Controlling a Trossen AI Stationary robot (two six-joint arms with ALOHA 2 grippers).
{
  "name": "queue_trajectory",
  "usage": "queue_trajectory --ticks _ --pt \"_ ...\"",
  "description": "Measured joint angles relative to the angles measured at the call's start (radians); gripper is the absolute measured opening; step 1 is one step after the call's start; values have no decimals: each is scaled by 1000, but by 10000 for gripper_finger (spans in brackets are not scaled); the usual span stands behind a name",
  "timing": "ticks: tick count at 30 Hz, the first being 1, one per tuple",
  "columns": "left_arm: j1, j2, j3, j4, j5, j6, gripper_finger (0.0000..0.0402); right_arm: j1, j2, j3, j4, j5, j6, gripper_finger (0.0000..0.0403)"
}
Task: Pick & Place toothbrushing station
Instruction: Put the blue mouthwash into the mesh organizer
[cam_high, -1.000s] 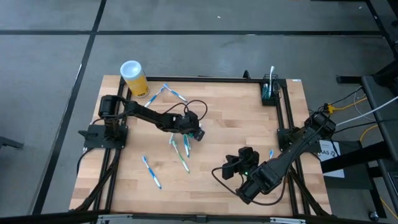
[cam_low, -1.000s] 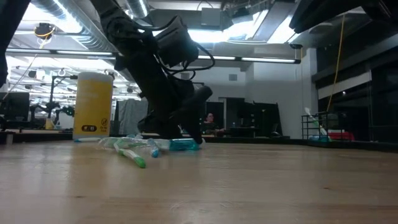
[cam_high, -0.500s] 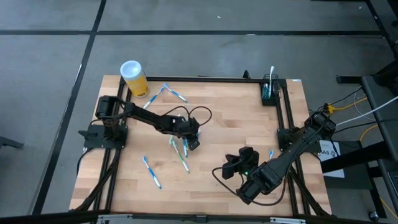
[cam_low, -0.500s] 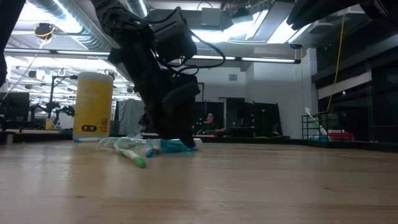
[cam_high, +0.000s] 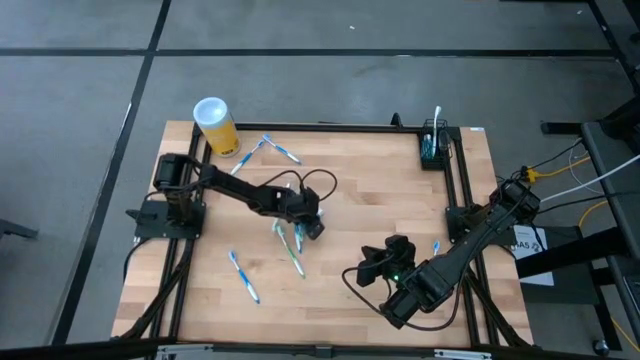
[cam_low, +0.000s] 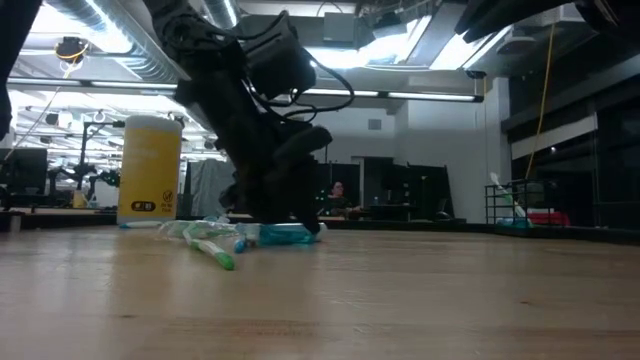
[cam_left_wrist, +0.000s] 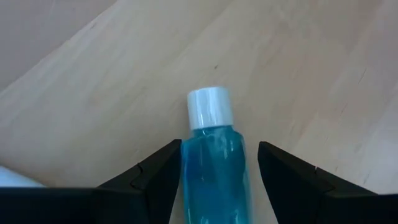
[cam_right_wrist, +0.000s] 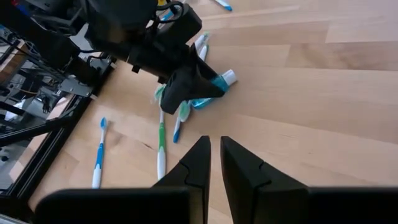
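The black toothbrushing station (cam_high: 433, 150) stands at the table's far right corner with a toothbrush upright in it; no gripper is near it. My left gripper (cam_high: 308, 222) is open at mid-table, low over a clear blue bottle (cam_left_wrist: 211, 171) with a white cap (cam_left_wrist: 209, 107) that lies on its side on the wood. Its two fingers stand on either side of the bottle. The bottle also shows in the right wrist view (cam_right_wrist: 214, 84) and the low view (cam_low: 288, 233). My right gripper (cam_high: 372, 270) is shut and empty near the table's near right. My left gripper comes at the blue bottle from above, its fingers along the bottle's two long sides below the cap. One finger (cam_left_wrist: 163, 177) lies close against the bottle's side and the other (cam_left_wrist: 283, 177) stands a little apart. I cannot tell whether it touches.
A yellow cup (cam_high: 216, 126) with a white lid stands at the far left corner. Toothbrushes lie loose: a few beside the left gripper (cam_high: 295, 250), one near left (cam_high: 243, 275), two at the far side (cam_high: 272, 148), one by the right arm (cam_high: 436, 246). Black rails run along the table's edges.
My left gripper has moved a little toward the table's near edge and is still low over the blue bottle, which stays lying on the table.
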Motion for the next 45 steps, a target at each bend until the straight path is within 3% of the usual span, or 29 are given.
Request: queue_trajectory --ticks 17,23,33,45 --pt "59 3 2 9 24 56 184 0 0 0 0 1 1 40" --pt "40 1 2 4 16 78 197 1 0 0 0 7 8 40" --pt "18 -38 13 -156 6 125 221 1 0 0 2 14 3 40" --pt "2 -34 19 -241 28 31 212 -1 0 0 0 34 0 40"
